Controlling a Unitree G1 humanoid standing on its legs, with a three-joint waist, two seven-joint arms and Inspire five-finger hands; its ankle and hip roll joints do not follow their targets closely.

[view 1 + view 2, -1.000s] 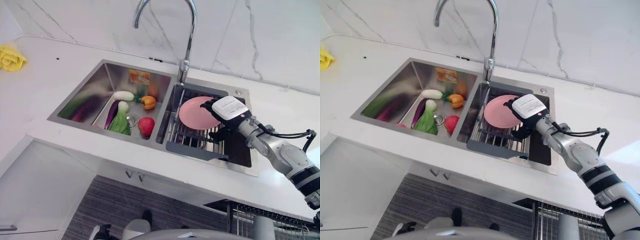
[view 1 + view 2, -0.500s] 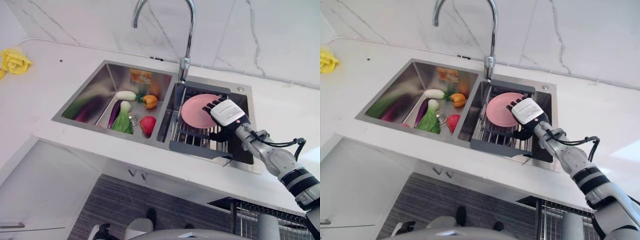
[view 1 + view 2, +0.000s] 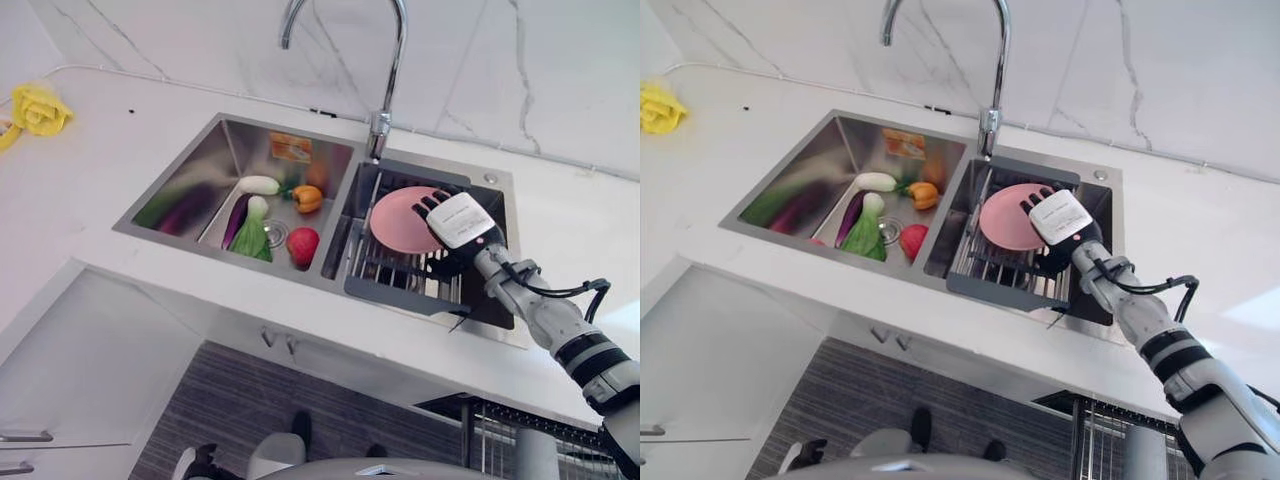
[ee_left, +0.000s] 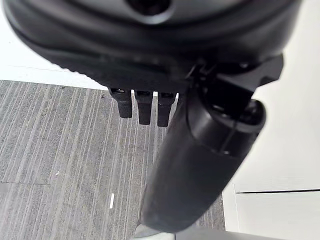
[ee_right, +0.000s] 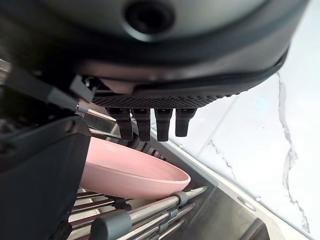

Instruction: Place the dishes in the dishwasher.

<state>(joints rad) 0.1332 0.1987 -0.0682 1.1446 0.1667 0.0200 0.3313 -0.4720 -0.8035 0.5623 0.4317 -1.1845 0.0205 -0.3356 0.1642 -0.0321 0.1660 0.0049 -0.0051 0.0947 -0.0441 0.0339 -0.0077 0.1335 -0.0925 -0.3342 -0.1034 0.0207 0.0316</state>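
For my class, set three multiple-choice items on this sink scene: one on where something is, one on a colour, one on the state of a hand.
1. Where is the plate?
A. on the rack in the sink's right basin
B. in the left basin
C. on the counter

2. What colour is the plate?
A. blue
B. pink
C. white

3. How is the right hand?
A. shut on the faucet
B. curled, holding nothing
C. open, fingers straight by the plate

Key:
1 A, the plate sits on the rack.
2 B, it is pink.
3 C, the right hand has straight fingers at the plate's edge.
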